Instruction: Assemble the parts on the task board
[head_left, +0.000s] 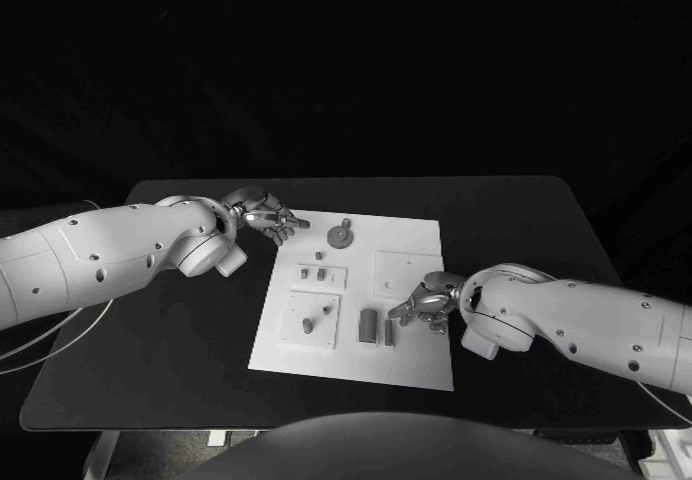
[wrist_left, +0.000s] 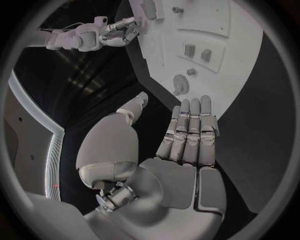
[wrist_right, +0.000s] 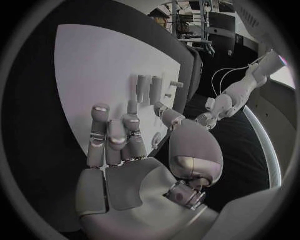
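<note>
two white arms reach over a black worktop (head_left: 173, 340), the largest thing in view, with the white task board (head_left: 411, 345) lying in its middle. the left hand (head_left: 264, 218) hovers at the board's far left corner, fingers straight and apart, holding nothing; the left wrist view shows its palm bare. the right hand (head_left: 427, 300) hangs over the board's right middle, fingers loosely spread, and its wrist view shows nothing between them.

several small parts sit on the board: a round disc with a stem (head_left: 339, 236) near the far edge, two short pegs (head_left: 313, 273) on a raised plate left of centre, another pair of pegs (head_left: 309, 324) on the plate nearer the robot, and two cylinders lying flat just beside the right hand. whether any is seated in its slot cannot be told, so the assembly looks early, with most of the fitting judged still to do.

the worktop is matt and dark; the room behind is black.
</note>
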